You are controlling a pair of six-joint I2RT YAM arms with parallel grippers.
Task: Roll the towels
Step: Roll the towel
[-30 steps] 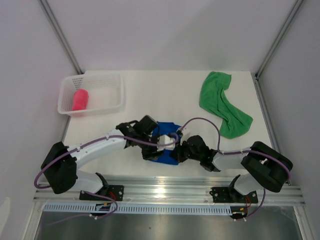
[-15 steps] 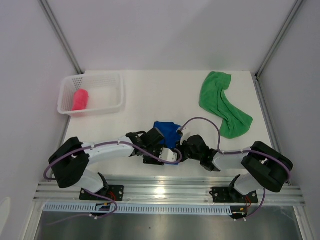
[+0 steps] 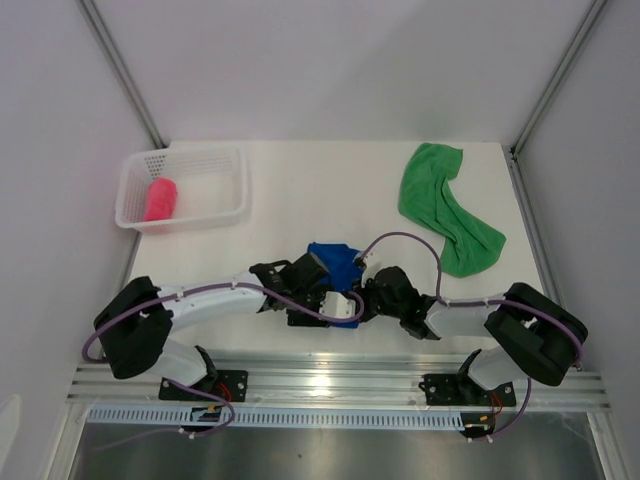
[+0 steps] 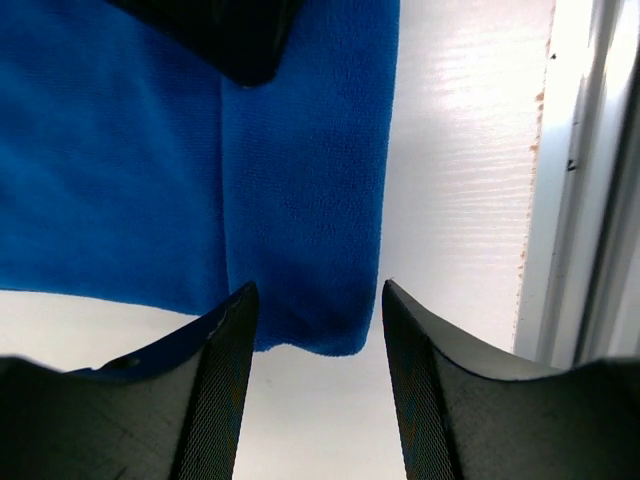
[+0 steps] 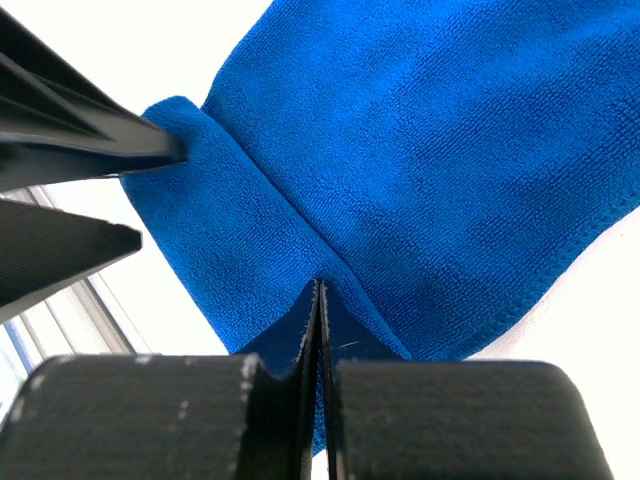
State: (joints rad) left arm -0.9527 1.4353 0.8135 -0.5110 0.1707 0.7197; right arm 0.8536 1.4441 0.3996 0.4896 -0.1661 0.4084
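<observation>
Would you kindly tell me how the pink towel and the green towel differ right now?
The pink towel is rolled into a compact bundle; the green towel lies loose and rumpled. The pink towel sits in the white basket at far left; the green towel lies on the table at far right. The pink towel covers far less area than the green towel. Both are plain-coloured cloths.

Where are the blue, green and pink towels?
blue towel [image 5: 430, 150], right wrist view, flat upper layer.
green towel [image 3: 440, 205], top external view, middle of the cloth.
pink towel [image 3: 160, 199], top external view, middle of the roll.
</observation>
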